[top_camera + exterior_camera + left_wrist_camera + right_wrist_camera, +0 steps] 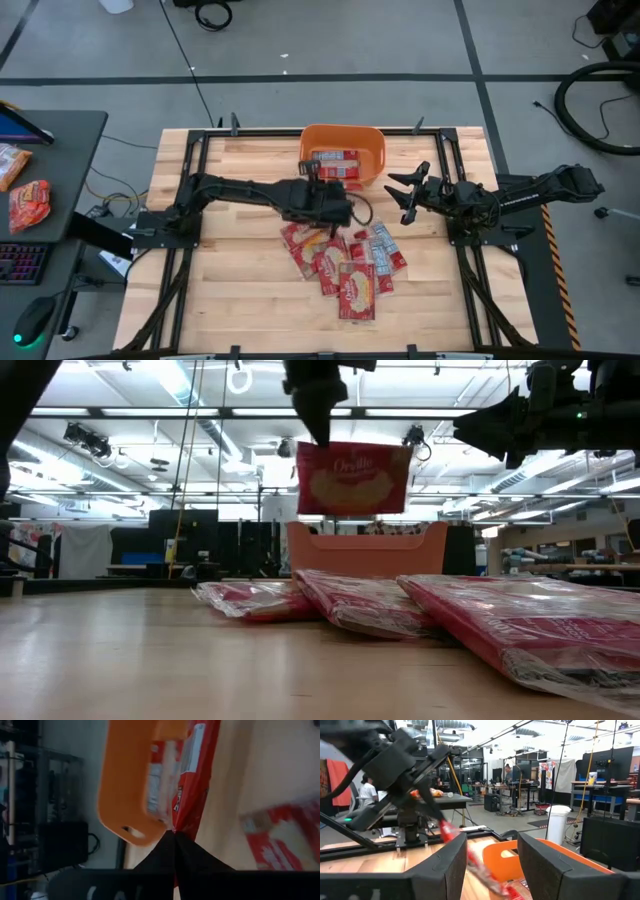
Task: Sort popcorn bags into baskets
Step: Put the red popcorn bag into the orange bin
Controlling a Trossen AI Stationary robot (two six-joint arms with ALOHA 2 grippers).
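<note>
High view shows your left end effector (322, 196) clamped on one popcorn bag (354, 478), hanging just short of the basket (343, 135). Carry it over the rim before letting go. Your right end effector (408, 190) waits, fingers apart.

An open lab hall: ceiling strip lights (150, 422), equipment desks (445, 798), people working (368, 790), cabled concrete floor (330, 40).

Basket (375, 145) mouth open from above, one bag flat inside; left gripper (318, 192) with hanging bag (353, 478) blocks its near side, right gripper (403, 190) flanks, pile (345, 262) covers centre table.
</note>
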